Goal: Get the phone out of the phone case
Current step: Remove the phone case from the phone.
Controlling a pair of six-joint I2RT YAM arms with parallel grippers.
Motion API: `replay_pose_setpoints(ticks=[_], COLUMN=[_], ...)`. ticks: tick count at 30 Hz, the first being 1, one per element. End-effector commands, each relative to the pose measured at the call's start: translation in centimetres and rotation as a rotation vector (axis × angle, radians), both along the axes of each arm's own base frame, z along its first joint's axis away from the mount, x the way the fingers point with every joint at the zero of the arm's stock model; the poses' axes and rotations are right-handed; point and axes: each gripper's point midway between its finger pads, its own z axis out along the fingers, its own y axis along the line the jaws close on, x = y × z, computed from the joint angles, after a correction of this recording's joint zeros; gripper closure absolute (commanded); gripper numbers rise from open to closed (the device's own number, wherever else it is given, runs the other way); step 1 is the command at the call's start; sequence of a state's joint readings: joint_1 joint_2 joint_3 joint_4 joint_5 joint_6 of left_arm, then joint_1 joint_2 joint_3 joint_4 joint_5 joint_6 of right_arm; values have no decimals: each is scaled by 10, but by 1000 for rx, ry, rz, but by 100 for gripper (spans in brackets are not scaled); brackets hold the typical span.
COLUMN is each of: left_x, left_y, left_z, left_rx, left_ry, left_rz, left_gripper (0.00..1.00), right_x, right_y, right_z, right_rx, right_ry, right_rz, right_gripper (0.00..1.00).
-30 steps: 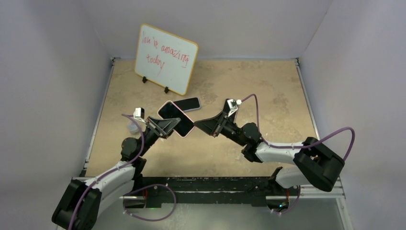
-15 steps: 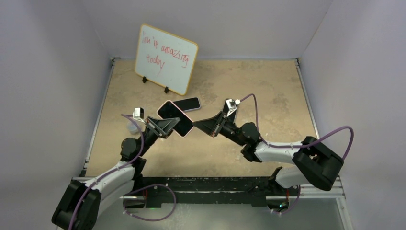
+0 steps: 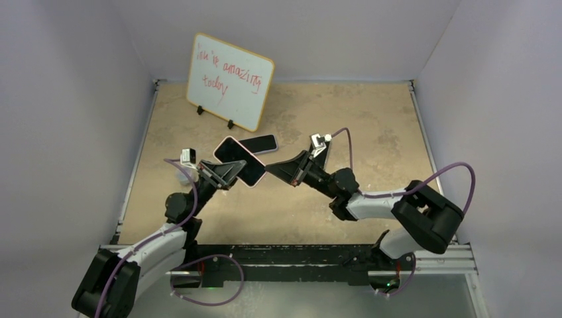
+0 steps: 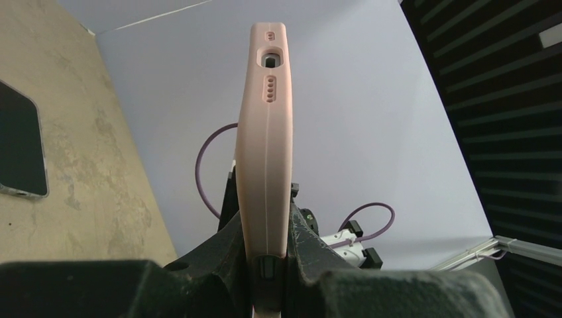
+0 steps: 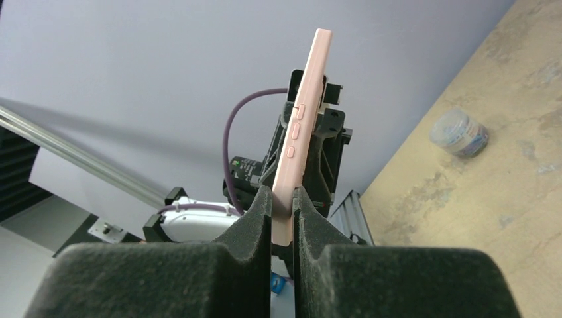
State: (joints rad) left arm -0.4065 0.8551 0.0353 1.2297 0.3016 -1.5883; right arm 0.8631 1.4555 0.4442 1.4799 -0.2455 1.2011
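A phone in a pink case [image 3: 240,161] is held tilted above the table between both arms. My left gripper [image 3: 227,174] is shut on its lower left end; in the left wrist view the case's pink edge [image 4: 265,132] rises upright out of that gripper [image 4: 266,262]. My right gripper [image 3: 269,171] is shut on the case's right corner; in the right wrist view it [image 5: 283,205] pinches the pink case [image 5: 301,126] near the side buttons. The screen faces up in the top view.
A second dark phone [image 3: 260,143] lies flat on the table just behind, also showing in the left wrist view [image 4: 20,142]. A whiteboard [image 3: 229,81] stands at the back left. A small clear round container [image 5: 459,132] sits near the left arm.
The cased phone and both grippers have shifted slightly left and away. My left grip on it is unchanged; my right gripper has closed further.
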Motion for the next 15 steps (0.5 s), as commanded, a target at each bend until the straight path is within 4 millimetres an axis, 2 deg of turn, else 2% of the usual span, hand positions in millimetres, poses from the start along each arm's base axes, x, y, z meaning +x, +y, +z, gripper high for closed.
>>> replay_pose_setpoints(ticks=[1,7,15], left_x=[-15,-15,-12], left_y=[1,1,0], left_z=[25,24,22], left_rx=[-68,-64,-58], left_ry=[-77,-76,-71], left_rz=[-42,-43,-39], left_gripper=[100,100,100], right_x=[-33,-37,-46], right_y=[-3,0,1], right_z=[67,88,105], right_rx=[223,324,346], right_ry=[-166,-183,-242], right_rz=[143,212,258], right_gripper=[100,100,100])
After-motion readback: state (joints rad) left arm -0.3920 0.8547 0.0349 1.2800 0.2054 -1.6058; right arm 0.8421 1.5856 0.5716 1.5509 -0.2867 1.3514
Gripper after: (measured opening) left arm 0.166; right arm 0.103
